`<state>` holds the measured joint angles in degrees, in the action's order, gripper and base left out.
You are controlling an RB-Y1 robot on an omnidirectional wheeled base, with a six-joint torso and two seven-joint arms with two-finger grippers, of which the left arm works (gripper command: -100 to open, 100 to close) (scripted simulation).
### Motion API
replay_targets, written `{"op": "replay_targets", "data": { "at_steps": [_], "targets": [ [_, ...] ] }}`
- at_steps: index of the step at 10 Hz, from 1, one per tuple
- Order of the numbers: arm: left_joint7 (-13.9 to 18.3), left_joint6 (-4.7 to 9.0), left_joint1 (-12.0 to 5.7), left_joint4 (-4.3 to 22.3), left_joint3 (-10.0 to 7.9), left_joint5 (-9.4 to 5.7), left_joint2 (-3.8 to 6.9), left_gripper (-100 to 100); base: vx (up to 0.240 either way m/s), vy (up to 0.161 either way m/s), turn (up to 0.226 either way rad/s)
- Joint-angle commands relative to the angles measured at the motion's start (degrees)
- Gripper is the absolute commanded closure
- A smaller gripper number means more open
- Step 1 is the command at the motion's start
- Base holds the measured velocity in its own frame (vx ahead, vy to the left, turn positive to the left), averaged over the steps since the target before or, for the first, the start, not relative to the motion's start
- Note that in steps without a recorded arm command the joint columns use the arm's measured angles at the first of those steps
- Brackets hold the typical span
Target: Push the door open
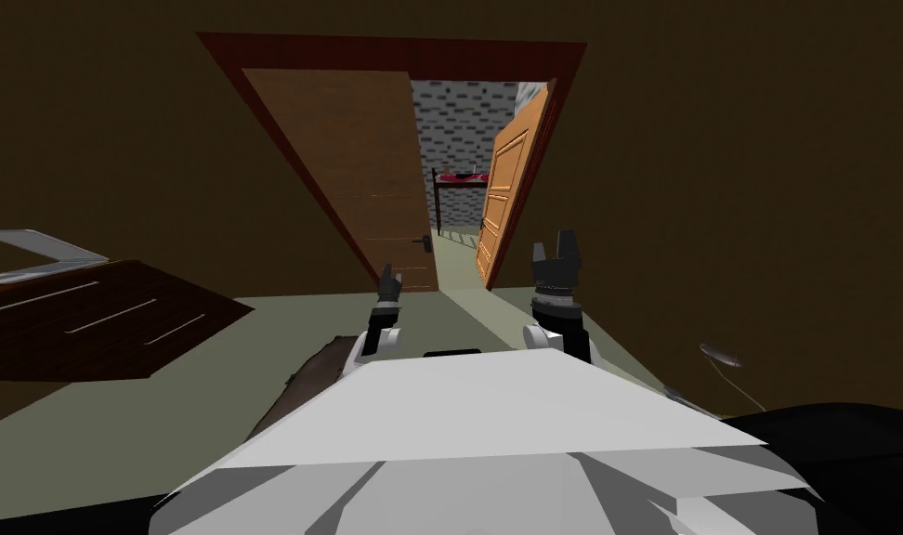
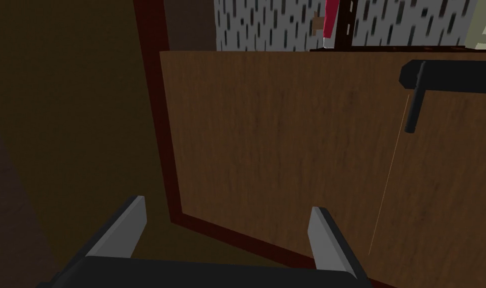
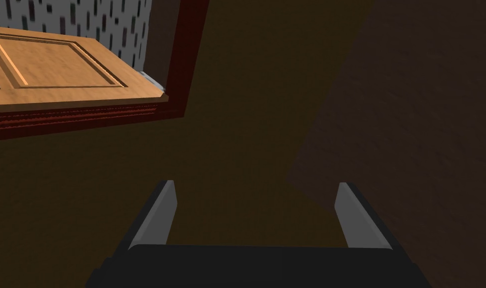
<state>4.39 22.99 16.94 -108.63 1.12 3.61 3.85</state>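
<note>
A dark red door frame (image 1: 282, 121) holds a plain brown door leaf (image 1: 366, 167) with a black lever handle (image 1: 426, 244). On the frame's right side, an orange panelled door (image 1: 505, 186) stands swung inward, leaving a gap. My left gripper (image 1: 389, 279) is open, a short way in front of the brown leaf's lower part. In the left wrist view that gripper (image 2: 227, 225) points at the brown leaf (image 2: 287, 150) near the frame (image 2: 157, 125), with the handle (image 2: 417, 90) off to one side. My right gripper (image 1: 556, 253) is open, well short of the orange door. In the right wrist view it (image 3: 257, 210) faces the dark wall beside the orange door (image 3: 62, 70).
A dark wooden cabinet (image 1: 87, 316) stands at my left. Through the gap I see a red-topped table (image 1: 459, 178) against a grey brick wall (image 1: 459, 121). A small dark object with a thin cord (image 1: 721, 354) is against the wall at my right, beside a black area (image 1: 840, 437).
</note>
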Motion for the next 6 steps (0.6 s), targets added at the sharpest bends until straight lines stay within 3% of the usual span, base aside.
{"op": "replay_targets", "data": {
  "at_steps": [1,5,6],
  "targets": [
    [0.29,0.38,-0.69,1.64,-0.27,-0.16,0.43,-100,0.057,-0.008,-0.015],
    [1.37,1.22,-4.90,8.99,-1.12,-0.69,2.26,-100,0.082,-0.001,-0.038],
    [1.37,1.22,-4.90,9.36,-1.12,-0.69,2.26,-100,0.064,0.003,-0.014]
  ]
}}
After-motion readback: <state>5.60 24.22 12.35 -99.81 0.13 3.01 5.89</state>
